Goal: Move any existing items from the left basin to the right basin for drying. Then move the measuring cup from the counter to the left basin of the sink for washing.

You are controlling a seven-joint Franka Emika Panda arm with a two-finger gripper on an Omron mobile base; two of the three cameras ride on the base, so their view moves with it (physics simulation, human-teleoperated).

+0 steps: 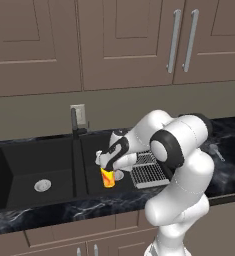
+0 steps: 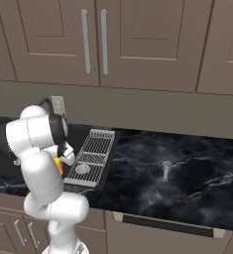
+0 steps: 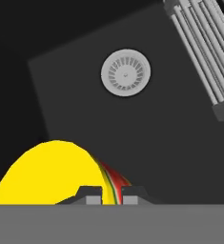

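Observation:
My gripper [image 1: 106,166] is shut on the rim of the small yellow cup [image 1: 108,178], whose orange-red end points down. It hangs well above the floor of the narrower right basin [image 1: 96,150], close to that basin's silver drain [image 1: 118,175]. In the hand view the yellow cup [image 3: 51,176] sits between my fingertips [image 3: 90,195], with the right basin's drain [image 3: 126,73] ahead. The wider left basin [image 1: 19,160] holds only its drain [image 1: 42,185]. The grey measuring cup [image 2: 166,169] lies on the black marble counter [image 2: 197,188], to the right of the sink; it is also seen at the measuring cup [image 1: 216,150].
A white wire rack [image 1: 148,170] lies along the right basin's right side, beside my hand. The dark faucet [image 1: 75,125] stands behind the divider between the basins. Wall cabinets [image 1: 129,40] hang above, and my own arm [image 1: 181,145] leans over the counter.

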